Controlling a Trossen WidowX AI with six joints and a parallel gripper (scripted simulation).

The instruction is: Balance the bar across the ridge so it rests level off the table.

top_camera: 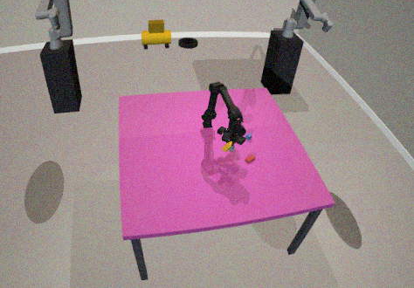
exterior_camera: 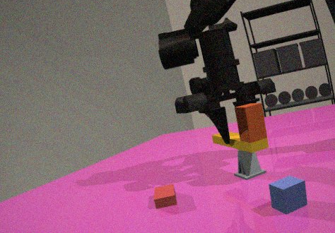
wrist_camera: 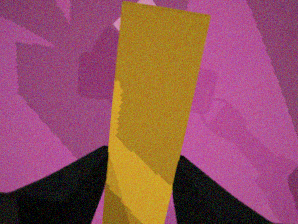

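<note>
The yellow bar (top_camera: 227,147) (exterior_camera: 255,147) (wrist_camera: 160,75) is held roughly level above the table, with an upright orange block (exterior_camera: 251,123) on its near end in the exterior view. My gripper (exterior_camera: 233,139) (wrist_camera: 142,158) is shut on the bar, one black finger on each side; in the exterior view the orange block hides the far finger. The grey ridge (top_camera: 232,148) (exterior_camera: 250,163) stands on the table below the bar's block end. Its top meets the bar's underside in the exterior view, but whether they touch I cannot tell.
On the pink table (top_camera: 175,195) (exterior_camera: 116,207), a small red block (top_camera: 250,159) (exterior_camera: 165,196) and a blue cube (top_camera: 249,137) (exterior_camera: 288,195) lie near the ridge. Two grey arms on black pedestals and a shelf rack (exterior_camera: 284,40) stand beyond the table.
</note>
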